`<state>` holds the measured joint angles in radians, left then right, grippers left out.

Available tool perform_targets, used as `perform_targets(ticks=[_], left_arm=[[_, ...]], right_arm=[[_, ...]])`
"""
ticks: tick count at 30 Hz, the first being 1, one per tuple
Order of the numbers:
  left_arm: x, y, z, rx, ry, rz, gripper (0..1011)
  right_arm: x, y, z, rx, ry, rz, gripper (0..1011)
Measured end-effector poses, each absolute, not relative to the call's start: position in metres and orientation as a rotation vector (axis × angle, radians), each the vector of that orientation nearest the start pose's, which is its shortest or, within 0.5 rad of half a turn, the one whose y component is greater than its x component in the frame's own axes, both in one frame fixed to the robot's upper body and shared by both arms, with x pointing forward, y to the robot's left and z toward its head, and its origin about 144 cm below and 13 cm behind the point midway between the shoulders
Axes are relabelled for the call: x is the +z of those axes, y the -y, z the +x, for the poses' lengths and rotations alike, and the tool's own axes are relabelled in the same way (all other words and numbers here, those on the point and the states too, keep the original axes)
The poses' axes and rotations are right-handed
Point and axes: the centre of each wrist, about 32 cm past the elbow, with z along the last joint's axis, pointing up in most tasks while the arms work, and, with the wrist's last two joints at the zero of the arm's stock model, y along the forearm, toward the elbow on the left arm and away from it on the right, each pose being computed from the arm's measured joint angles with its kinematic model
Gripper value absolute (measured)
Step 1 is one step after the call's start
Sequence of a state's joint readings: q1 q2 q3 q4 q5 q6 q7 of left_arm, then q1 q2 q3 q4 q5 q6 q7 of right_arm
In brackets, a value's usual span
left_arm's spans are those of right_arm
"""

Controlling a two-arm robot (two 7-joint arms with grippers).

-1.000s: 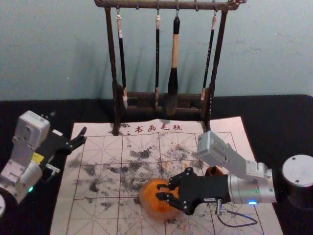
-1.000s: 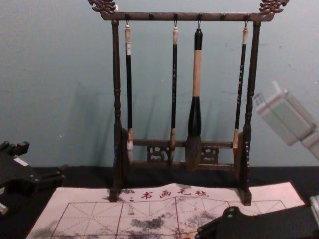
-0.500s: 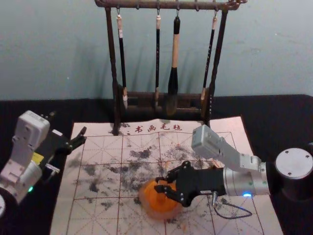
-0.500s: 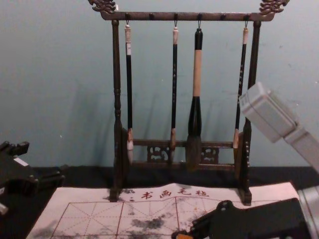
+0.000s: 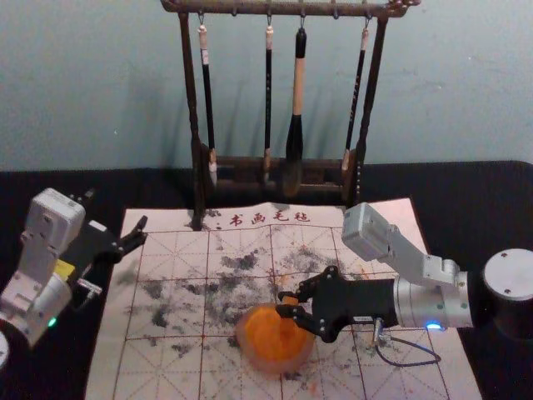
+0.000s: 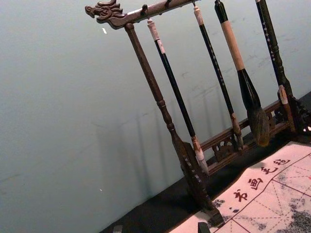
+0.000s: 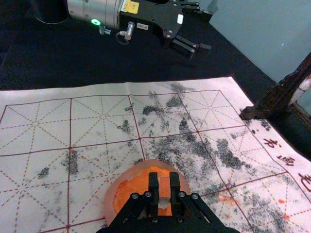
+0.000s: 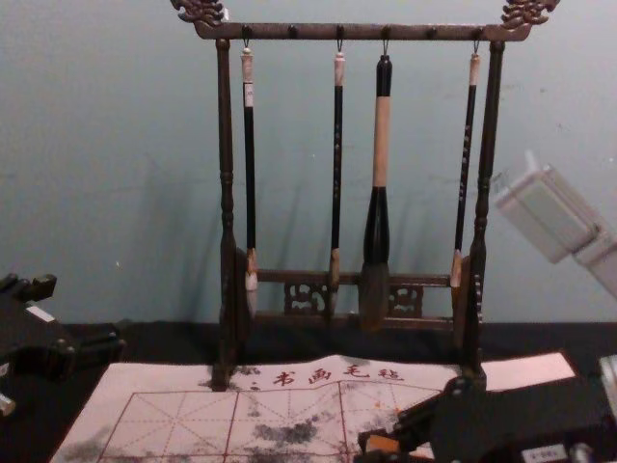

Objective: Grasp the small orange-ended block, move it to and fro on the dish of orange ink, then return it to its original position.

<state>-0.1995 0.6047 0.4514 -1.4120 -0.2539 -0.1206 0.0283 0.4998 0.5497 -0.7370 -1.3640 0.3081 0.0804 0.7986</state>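
The right end effector (image 5: 292, 302) reaches in from three o'clock in the head view, its fingers closed on the small pale rectangular block with an orange end (image 5: 289, 299). The block sits at the one-o'clock side of the round translucent dish of orange ink (image 5: 271, 354); whether they touch, I cannot tell. The left end effector (image 5: 117, 210) is parked open towards ten o'clock from the dish. At twelve o'clock, a dark carved-wood rack (image 5: 241, 7) holds hanging brushes behind the white, red-gridded, ink-smudged mat (image 5: 166, 258).
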Motion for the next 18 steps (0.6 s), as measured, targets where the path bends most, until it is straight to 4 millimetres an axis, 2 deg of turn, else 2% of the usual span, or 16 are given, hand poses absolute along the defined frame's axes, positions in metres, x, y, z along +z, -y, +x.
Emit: perform_targets(ticks=[10,18], left_arm=[[1.140,-0.310,0.489,1.248,0.285,0.305,1001],[1.140,-0.310,0.489,1.248,0.285,0.304,1001]], right_arm=[[1.186,0.243,0.529,-0.274,0.083,-0.439,92],[1.185,0.240,0.522,-0.241,0.078,-0.433,93]])
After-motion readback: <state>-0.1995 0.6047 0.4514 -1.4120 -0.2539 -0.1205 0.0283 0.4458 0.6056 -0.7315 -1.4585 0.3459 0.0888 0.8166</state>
